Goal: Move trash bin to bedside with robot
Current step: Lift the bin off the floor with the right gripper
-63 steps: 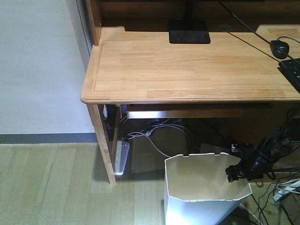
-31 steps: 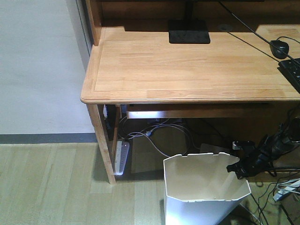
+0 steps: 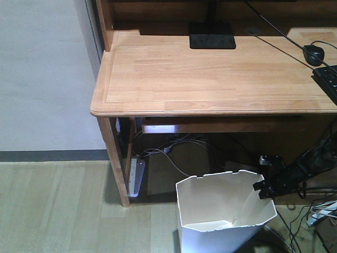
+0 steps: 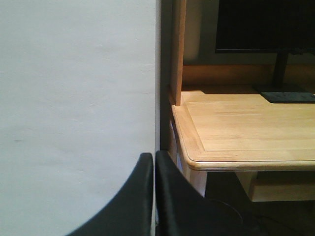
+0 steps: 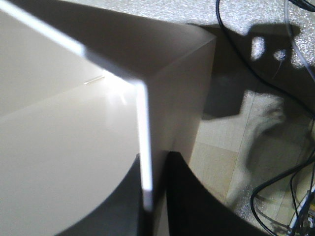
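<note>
The white trash bin (image 3: 210, 205) stands on the wood floor in front of the desk, at the bottom of the front view, its open top tilted toward the camera. My right gripper (image 3: 261, 188) is at the bin's right rim. The right wrist view shows that gripper (image 5: 153, 162) shut on the bin's thin wall (image 5: 142, 113), one finger inside and one outside. The left gripper (image 4: 153, 156) is shut with nothing in it, held up beside the grey wall and level with the desk corner. The bedside is out of view.
A light wooden desk (image 3: 210, 74) carries a monitor base (image 3: 212, 36), a mouse (image 3: 315, 52) and a keyboard (image 3: 329, 79). Beneath it are a desk leg (image 3: 117, 163), a power strip (image 3: 137, 176) and tangled cables (image 3: 179, 150). More cables (image 3: 316, 211) lie at the right. A grey wall (image 3: 42, 74) stands left.
The trash bin has slid left and tipped a little, with its rim still in my right gripper. The right arm has drawn slightly back and up.
</note>
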### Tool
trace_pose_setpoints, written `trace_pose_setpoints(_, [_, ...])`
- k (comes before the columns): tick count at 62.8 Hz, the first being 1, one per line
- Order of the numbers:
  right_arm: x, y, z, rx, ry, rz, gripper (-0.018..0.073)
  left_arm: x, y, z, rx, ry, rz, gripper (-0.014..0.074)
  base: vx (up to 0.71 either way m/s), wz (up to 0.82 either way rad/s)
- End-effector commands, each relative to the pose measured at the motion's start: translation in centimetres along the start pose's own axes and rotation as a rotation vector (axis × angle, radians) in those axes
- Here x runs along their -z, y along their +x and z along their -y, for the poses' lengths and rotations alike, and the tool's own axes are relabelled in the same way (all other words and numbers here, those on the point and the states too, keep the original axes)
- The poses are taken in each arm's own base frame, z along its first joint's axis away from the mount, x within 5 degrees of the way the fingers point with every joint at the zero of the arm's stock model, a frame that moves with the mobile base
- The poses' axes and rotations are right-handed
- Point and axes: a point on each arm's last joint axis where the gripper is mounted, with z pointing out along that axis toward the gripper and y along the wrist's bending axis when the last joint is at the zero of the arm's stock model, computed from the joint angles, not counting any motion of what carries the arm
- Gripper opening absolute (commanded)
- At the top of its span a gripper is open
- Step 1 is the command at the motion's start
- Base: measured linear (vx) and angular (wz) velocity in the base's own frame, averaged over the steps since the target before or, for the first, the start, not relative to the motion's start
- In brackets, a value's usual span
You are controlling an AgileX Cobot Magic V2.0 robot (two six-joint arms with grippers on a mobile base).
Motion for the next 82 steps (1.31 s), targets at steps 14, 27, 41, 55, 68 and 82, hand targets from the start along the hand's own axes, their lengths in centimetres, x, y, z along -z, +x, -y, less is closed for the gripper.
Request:
trace_pose_setpoints(14, [8.9, -1.3, -2.4, 0.011, 0.028, 0.101, -0.0006, -0.1, 0.2, 0.0, 0.017, 0.007, 0.053, -0.0006, 0.0, 0.0])
trace_pose_setpoints(27, [12.7, 0.4, -4.5, 0.037, 0.042, 0.103, -0.0006, -0.1, 0.2, 0.0, 0.017, 0.007, 0.053, -0.0006, 0.0, 0.0])
trace_pose_setpoints(41, [18.3, 1.9, -7.3, 0.041, 0.05, 0.155, -0.0006, -0.1, 0.2, 0.0, 0.017, 0.007, 0.053, -0.0006, 0.0, 0.0])
trace_pose_setpoints(55, [24.2, 3.5, -10.4, 0.027, 0.076, 0.267, -0.0006, -0.1, 0.2, 0.0, 0.017, 0.007, 0.053, -0.0006, 0.0, 0.0])
trace_pose_setpoints(68, [27.7, 5.4, -13.2, 0.008, 0.048, 0.345, -0.0006, -0.1, 0.2, 0.0, 0.017, 0.007, 0.053, -0.0006, 0.0, 0.0])
trace_pose_setpoints(82, [29.9, 7.7, -15.2, 0.03, 0.057, 0.394, -0.0006, -0.1, 0.2, 0.0, 0.017, 0.007, 0.053, -0.0006, 0.0, 0.0])
